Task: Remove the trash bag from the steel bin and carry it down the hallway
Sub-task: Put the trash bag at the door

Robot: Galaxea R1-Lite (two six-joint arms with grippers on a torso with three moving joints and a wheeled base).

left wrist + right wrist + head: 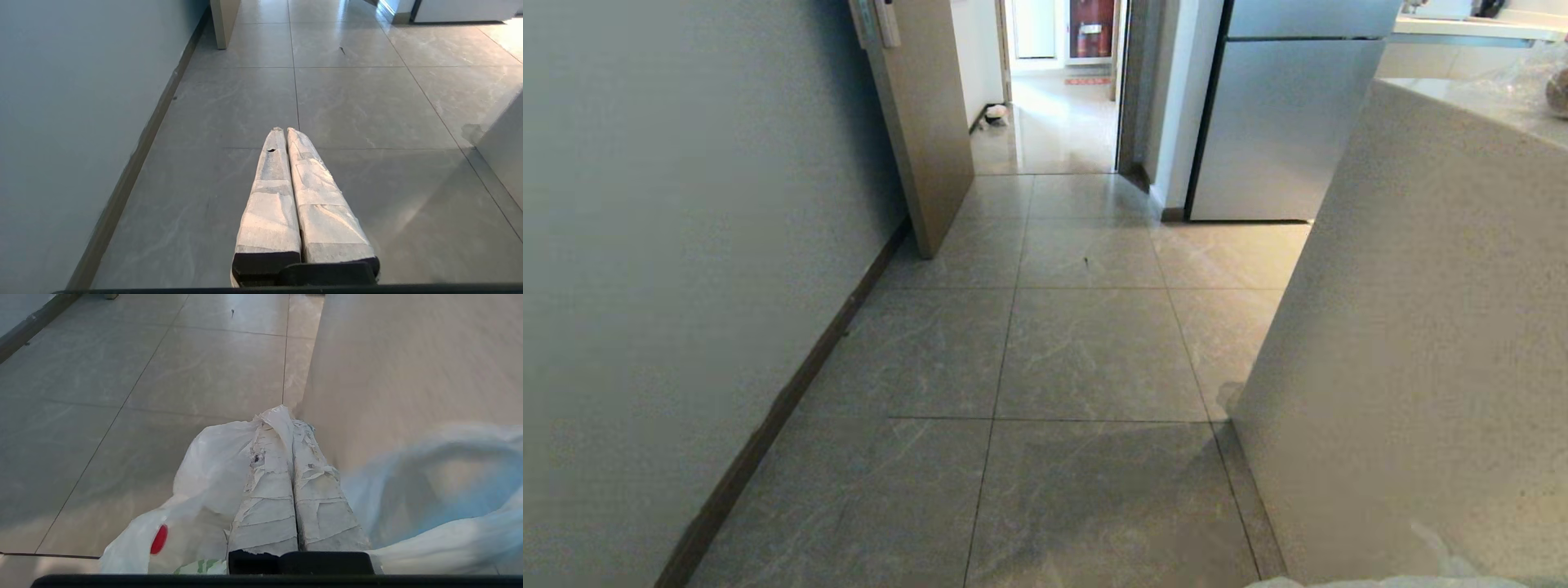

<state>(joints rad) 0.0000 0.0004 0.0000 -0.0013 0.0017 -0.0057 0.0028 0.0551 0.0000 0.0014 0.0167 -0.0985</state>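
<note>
Head view: sliver of white trash bag at bottom edge, beside pale counter wall; grey tiled floor, open door, fridge, glossy hallway beyond.
Left wrist view: left gripper pressed together, empty, above floor.
Right wrist view: right gripper clamped tight on trash bag, red item showing through

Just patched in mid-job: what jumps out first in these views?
The right tool is shut on the white trash bag, which hangs beside it with something red showing through. The left tool is shut and empty over grey floor tiles. Ahead, an open door leads to a brighter hallway, with a counter close on the right.
</note>
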